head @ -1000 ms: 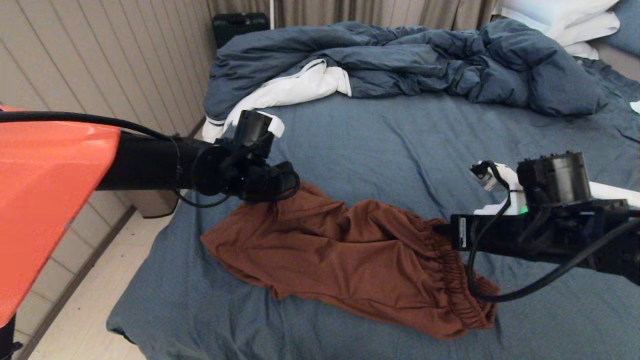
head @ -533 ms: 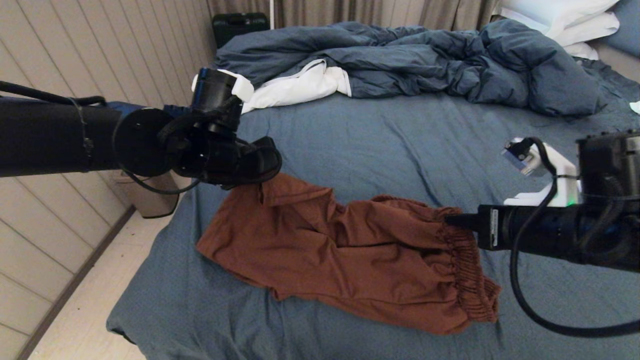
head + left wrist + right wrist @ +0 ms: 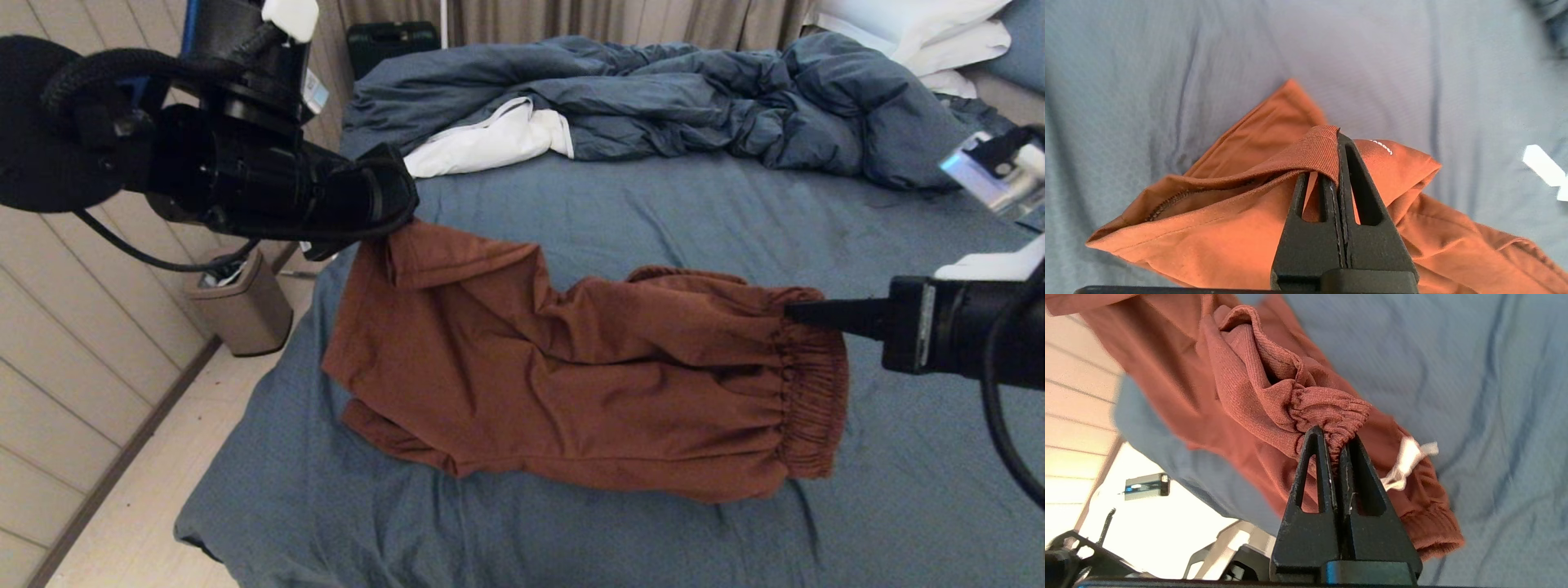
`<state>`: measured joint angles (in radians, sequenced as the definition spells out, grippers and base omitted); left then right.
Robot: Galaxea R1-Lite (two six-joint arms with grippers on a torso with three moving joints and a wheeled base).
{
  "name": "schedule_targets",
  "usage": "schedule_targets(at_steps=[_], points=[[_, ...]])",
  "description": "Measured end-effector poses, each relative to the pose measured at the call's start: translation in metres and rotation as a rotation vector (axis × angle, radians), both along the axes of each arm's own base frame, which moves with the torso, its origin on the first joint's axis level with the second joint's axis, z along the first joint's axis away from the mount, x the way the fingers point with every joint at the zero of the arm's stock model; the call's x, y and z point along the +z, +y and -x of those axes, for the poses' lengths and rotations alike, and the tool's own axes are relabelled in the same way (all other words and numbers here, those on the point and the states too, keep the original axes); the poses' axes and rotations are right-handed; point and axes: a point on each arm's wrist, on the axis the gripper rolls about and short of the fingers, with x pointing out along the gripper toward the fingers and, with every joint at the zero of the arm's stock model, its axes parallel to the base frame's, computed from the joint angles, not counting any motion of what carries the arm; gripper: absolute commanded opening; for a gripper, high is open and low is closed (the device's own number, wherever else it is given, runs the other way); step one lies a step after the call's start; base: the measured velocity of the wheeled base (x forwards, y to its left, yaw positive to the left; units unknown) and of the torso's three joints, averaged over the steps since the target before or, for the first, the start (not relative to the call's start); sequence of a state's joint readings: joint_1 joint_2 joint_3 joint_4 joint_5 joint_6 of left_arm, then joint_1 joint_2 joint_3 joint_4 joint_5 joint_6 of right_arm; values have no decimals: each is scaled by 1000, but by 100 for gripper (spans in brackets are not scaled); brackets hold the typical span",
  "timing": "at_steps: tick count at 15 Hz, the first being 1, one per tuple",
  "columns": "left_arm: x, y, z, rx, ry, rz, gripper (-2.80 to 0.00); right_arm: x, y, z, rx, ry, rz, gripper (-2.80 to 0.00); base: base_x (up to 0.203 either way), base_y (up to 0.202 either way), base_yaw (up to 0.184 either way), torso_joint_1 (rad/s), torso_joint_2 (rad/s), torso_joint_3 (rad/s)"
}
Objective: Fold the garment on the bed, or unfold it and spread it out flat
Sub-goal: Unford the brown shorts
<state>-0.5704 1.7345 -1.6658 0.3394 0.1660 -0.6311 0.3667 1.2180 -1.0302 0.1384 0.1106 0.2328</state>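
The rust-brown shorts [image 3: 571, 384] hang stretched between my two grippers above the blue bed sheet [image 3: 653, 212]. My left gripper [image 3: 400, 224] is shut on a leg hem [image 3: 1306, 153] at the left end. My right gripper [image 3: 792, 310] is shut on the gathered elastic waistband [image 3: 1331, 410] at the right end. The white drawstring [image 3: 1406, 459] dangles from the waistband in the right wrist view. The lower leg edge [image 3: 392, 433] still touches the sheet near the bed's left side. The white print is hidden, apart from a few white stitches [image 3: 1382, 146].
A bunched blue duvet [image 3: 694, 90] with white lining [image 3: 482, 143] lies across the far part of the bed. White pillows [image 3: 922, 28] sit at the far right. A small bin [image 3: 245, 306] stands on the floor left of the bed, by the panelled wall.
Both grippers have risen and moved apart, lifting the shorts off the sheet and pulling them taut. The left arm swung up and to the left; the right one drew back to the right.
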Motion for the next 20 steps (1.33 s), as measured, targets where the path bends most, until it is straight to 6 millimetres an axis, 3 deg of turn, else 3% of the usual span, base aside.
schedule_targets(at_steps=[5,12,20], points=[[44,17,27,-5,-89,44,-280,35,0,25,58,-90,-33,-280,0,0,0,0,0,0],[82,18,56,-57,-186,87,-280,65,-3,45,103,-185,-73,-280,0,0,0,0,0,0],[119,37,102,-125,-362,152,-280,79,-8,73,220,-283,-89,-280,0,0,0,0,0,0]])
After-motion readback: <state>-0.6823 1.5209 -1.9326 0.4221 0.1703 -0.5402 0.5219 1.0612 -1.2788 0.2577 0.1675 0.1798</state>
